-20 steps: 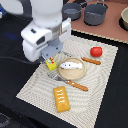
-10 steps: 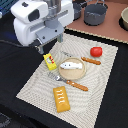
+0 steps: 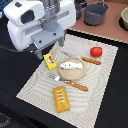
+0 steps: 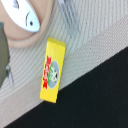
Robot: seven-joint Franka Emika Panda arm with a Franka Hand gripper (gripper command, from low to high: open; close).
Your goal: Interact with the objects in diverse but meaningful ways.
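A yellow rectangular packet with a red label (image 3: 49, 61) lies flat on the striped mat (image 3: 35, 85), beside a round wooden plate (image 3: 71, 74). It also shows in the wrist view (image 4: 51, 71). A white fish (image 3: 71, 65) lies on the plate and shows in the wrist view (image 4: 24, 15). A red tomato (image 3: 96, 51) sits at the mat's far right corner. An orange-brown bread loaf (image 3: 61, 98) lies at the mat's near edge. My gripper (image 3: 51, 48) hangs open and empty well above the packet, not touching it.
A wooden-handled fork (image 3: 75, 85) lies by the plate, another wooden-handled piece (image 3: 91, 61) lies near the tomato, and a fork (image 3: 65, 52) lies behind the plate. Grey pots (image 3: 95, 14) and a bowl (image 3: 124, 19) stand at the back. Black table surrounds the mat.
My gripper has risen from the packet and the arm has moved up. The packet stays lying on the mat.
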